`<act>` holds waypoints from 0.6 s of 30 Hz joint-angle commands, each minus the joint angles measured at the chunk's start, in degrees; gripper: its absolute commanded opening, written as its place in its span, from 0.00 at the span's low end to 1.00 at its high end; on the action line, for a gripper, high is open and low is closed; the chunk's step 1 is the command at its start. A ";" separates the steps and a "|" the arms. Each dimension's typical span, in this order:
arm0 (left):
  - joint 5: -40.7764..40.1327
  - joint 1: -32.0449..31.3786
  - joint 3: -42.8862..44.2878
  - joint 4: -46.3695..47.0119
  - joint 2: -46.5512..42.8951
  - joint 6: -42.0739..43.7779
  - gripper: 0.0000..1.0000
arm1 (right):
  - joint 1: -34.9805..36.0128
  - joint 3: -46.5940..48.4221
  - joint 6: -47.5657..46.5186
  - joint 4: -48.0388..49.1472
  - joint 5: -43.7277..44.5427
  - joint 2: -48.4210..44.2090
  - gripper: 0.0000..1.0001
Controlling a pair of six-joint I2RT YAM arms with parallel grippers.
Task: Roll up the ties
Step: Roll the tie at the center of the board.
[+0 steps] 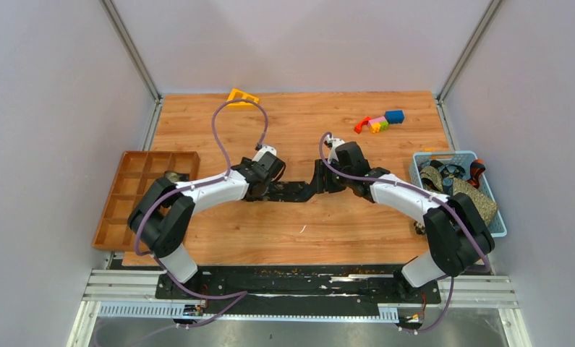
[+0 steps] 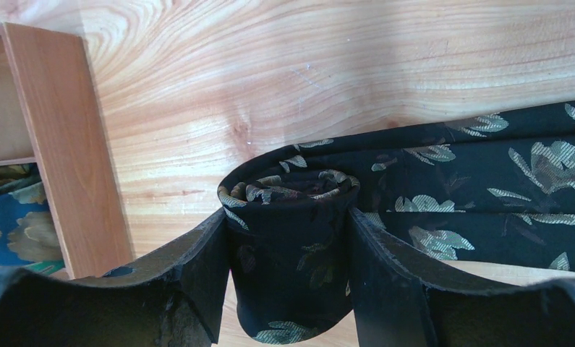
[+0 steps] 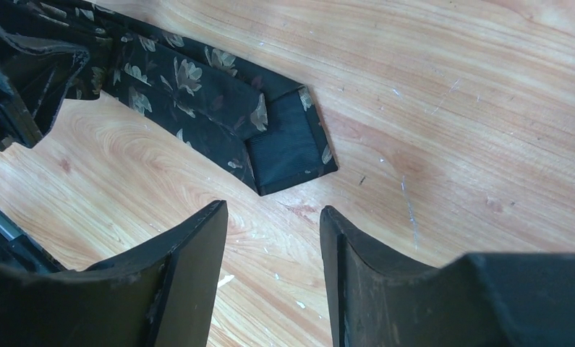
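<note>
Fabric is the trouble here. The black tie (image 1: 293,191) with its pale leaf print lies across the middle of the tabletop (image 1: 306,242), and only its left end is wound up. That roll (image 2: 291,217) stands between the left jaws, which are closed against its sides, while the rest of the strip runs flat to the right. The free end (image 3: 288,144) lies with its tip folded back and the lining showing. The right jaws hang just beside it, spread apart with nothing between them.

Several things could go wrong, as I judge it. The coil looks loose at its top, so if the left jaws ease off or turn without tension on the strip, the layers may spring open or slide sideways. If the right jaws do not pin or lift the tail, the whole strip may drag along the tabletop rather than wind on. The folded tip could go in crooked and leave a lopsided roll. The tray (image 2: 74,144) sits just left of the roll, and a wide swing could knock its wall. The basket (image 1: 443,154) of further ties is well apart on the right.
</note>
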 commanded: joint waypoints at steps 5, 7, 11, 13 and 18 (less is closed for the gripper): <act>-8.06 -3.05 5.28 -2.63 4.89 1.01 0.65 | -0.31 -1.02 -0.72 3.89 0.82 -2.26 0.50; -9.75 -4.04 6.76 -3.77 6.29 0.72 0.65 | -0.26 -1.22 -0.74 4.04 0.84 -2.44 0.50; -12.28 -5.48 9.18 -5.79 9.18 0.26 0.66 | -0.32 -1.48 -0.73 4.30 0.83 -2.62 0.49; -13.40 -6.05 10.23 -6.91 10.46 -0.02 0.67 | -0.31 -1.70 -0.68 4.40 0.84 -2.78 0.49; -13.74 -6.88 12.56 -9.18 12.81 -0.86 0.69 | -0.40 -2.35 -0.49 5.02 0.99 -3.47 0.48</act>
